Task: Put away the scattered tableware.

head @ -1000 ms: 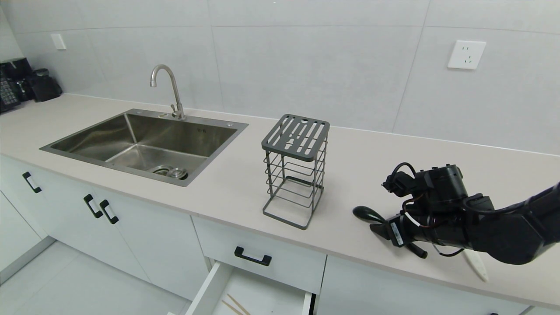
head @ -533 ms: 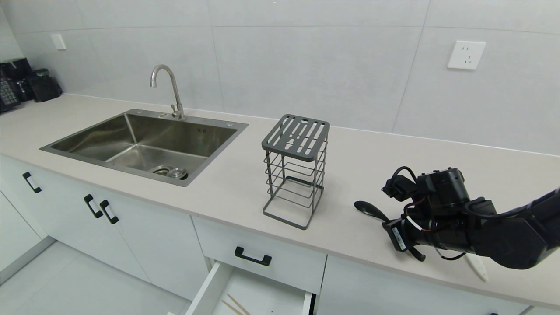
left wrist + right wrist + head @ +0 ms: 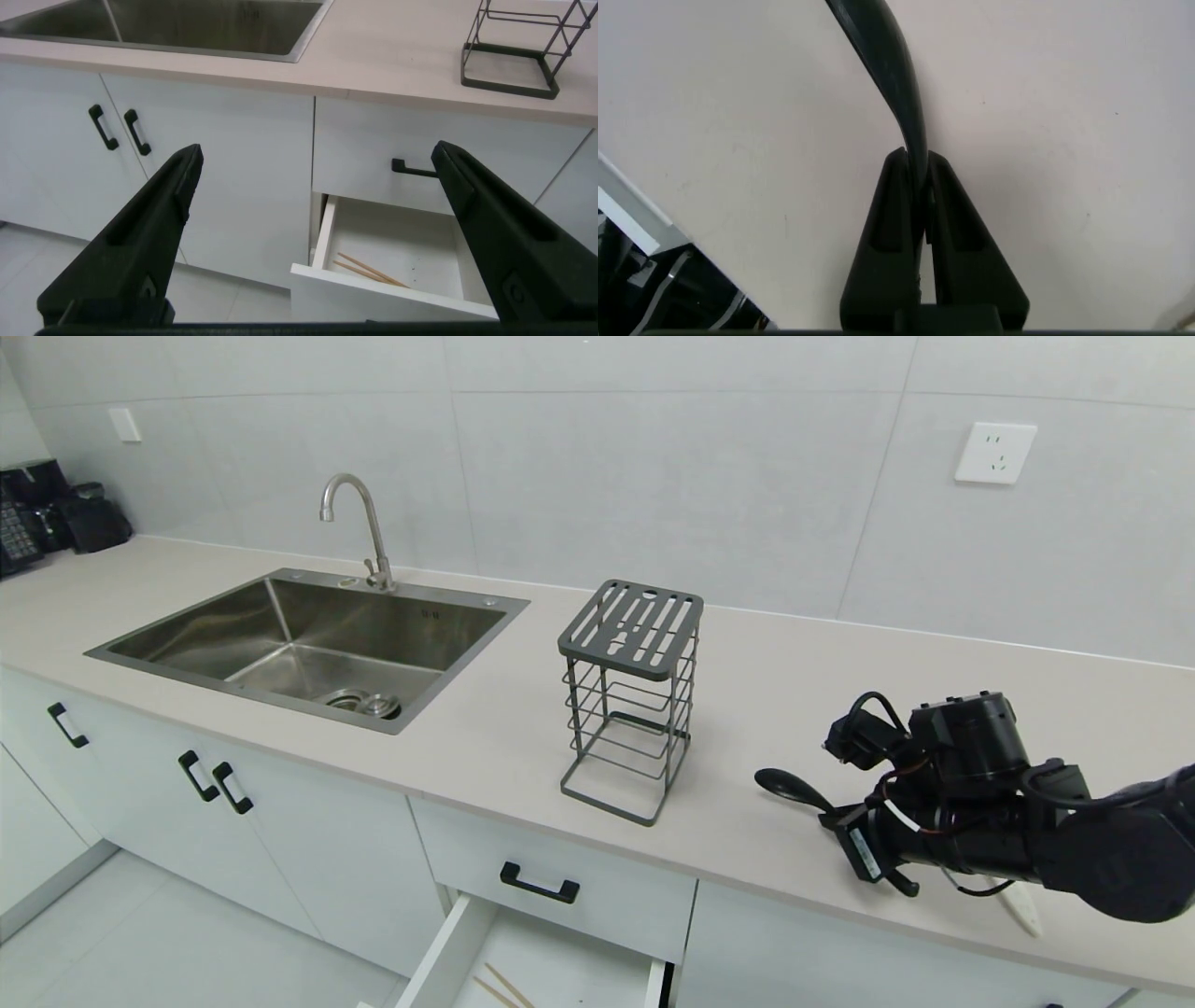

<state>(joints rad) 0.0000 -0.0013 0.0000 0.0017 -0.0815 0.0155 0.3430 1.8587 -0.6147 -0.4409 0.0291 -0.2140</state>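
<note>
A black spoon (image 3: 786, 786) is at the counter's front right, its bowl pointing toward the rack. My right gripper (image 3: 845, 826) is shut on its handle; in the right wrist view the handle (image 3: 895, 70) runs out from between the closed fingers (image 3: 898, 210) of the right gripper (image 3: 920, 173), low over the pale counter. A white utensil (image 3: 1019, 905) lies near the counter's edge, partly hidden behind the right arm. My left gripper (image 3: 318, 154) hangs open in front of the cabinets, above the open drawer (image 3: 392, 271), with nothing between its fingers.
A grey wire rack (image 3: 630, 700) stands mid-counter, left of the spoon. A steel sink (image 3: 308, 644) with a tap is farther left. The open white drawer (image 3: 523, 971) below the counter holds wooden chopsticks (image 3: 369, 271). Cabinet doors with black handles (image 3: 215, 782) lie left.
The right arm has drawn back to the right and a little toward the counter's edge, so more of the spoon's handle shows; the spoon's bowl has barely shifted.
</note>
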